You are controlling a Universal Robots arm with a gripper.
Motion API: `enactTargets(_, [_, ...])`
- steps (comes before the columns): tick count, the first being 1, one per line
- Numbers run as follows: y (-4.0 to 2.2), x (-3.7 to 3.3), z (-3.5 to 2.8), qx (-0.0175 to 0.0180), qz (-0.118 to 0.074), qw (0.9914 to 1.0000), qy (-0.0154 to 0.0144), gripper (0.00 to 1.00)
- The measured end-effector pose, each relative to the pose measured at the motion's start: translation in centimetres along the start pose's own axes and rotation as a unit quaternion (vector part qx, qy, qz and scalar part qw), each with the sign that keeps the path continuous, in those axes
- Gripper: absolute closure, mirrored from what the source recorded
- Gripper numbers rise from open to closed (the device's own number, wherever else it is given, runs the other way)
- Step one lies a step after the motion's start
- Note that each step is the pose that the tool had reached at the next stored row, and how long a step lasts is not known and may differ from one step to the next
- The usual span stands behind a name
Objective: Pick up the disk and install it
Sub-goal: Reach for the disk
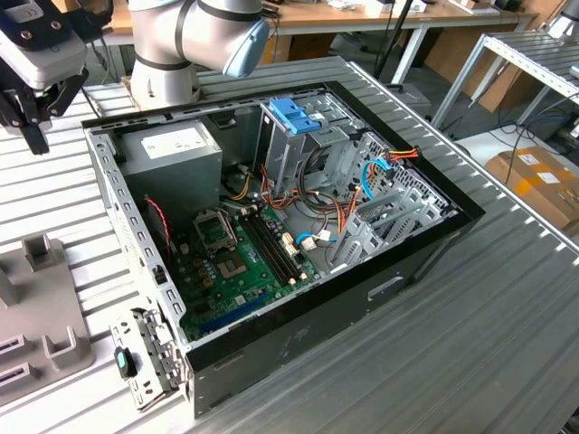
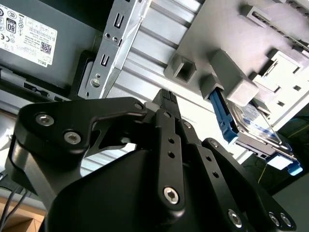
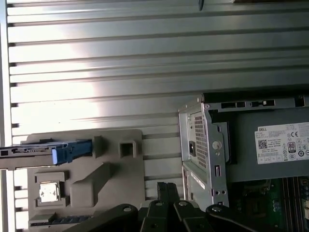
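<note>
The end effector (image 3: 166, 188) is clenched on nothing: in the first wrist view its two pads meet with no gap and nothing between them. It hangs over the ribbed aluminium bench (image 3: 96, 58), between the rear corner of the open computer case (image 1: 380, 289) and the grey fixture plate (image 3: 116, 169) that lies beside the case.

The disk (image 2: 256, 123) is not yet picked up. It stands on edge in a slot of that plate, outside the case, its light-blue carrier (image 2: 221, 115) running along its side and wrapping one end. In the first wrist view it shows edge-on (image 3: 34, 152), apart from the pads.

Inside the case, the power supply (image 1: 172, 149) sits at the corner nearest the end effector. The upright drive cage (image 1: 289, 158) with its blue bracket (image 1: 294, 113) stands further in, past the motherboard (image 1: 235, 262).

Handling, as a judgement: the disk looks rigid and dense for its bulk, so it should not flex in a grip — but its metal faces are smooth and could slide under a light squeeze. It is also likely sensitive to knocks, and the plastic carrier probably gives a little if pinched. Standing on edge, it offers its two broad faces. Closing across those near the free upper edge seems the surest hold and would leave the carrier's rails clear.
</note>
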State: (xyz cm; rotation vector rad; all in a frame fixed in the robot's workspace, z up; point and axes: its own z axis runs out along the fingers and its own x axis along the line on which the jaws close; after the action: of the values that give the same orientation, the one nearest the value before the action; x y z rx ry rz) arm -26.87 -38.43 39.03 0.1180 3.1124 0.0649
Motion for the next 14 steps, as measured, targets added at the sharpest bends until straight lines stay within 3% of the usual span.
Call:
enactTargets(4, [0.84, 0.07, 0.07, 0.0, 0.0, 1.0, 0.0, 0.89])
enactTargets(7, [1.14, 0.2, 0.12, 0.0, 0.0, 1.0, 0.0, 0.89])
enactTargets(14, [1.18, 1.32, 0.13, 0.0, 0.0, 1.0, 0.0, 0.89])
